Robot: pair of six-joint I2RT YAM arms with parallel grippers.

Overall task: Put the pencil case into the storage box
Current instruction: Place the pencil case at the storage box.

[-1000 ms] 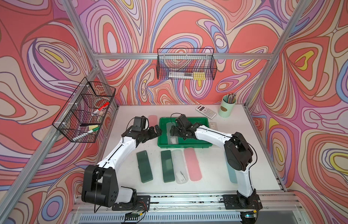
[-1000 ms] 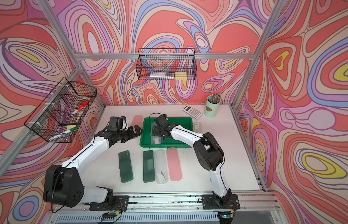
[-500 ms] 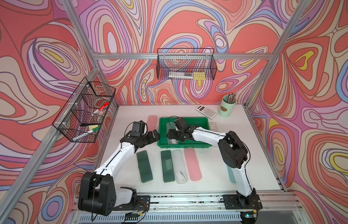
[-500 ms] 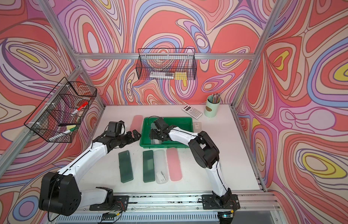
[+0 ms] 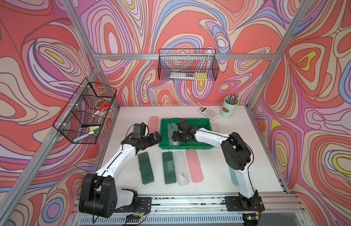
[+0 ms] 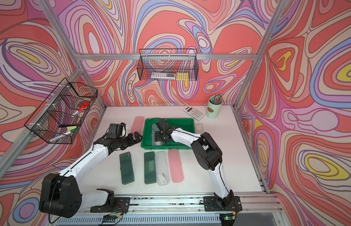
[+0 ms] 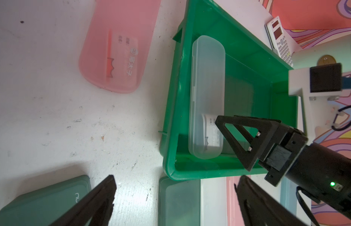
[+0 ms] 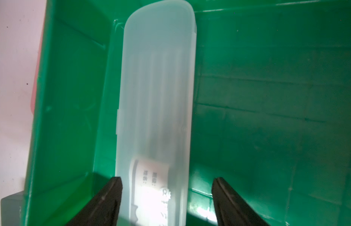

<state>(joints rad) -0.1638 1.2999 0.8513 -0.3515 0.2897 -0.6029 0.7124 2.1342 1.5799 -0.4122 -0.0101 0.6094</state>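
Storage box (image 5: 190, 147) on the table (image 5: 255, 152), centre, toward the far side; pencil case (image 5: 170, 128) inside it, by its left wall; lone case (image 5: 153, 122) just left of the box; row of four cases (image 5: 167, 168) just near of it; calculator (image 5: 208, 112) far right, pencil cup (image 5: 228, 108) to its right.

Swirly pink-red patterned walls (image 5: 180, 29), aluminium frame (image 5: 131, 56), white tabletop (image 5: 213, 156)
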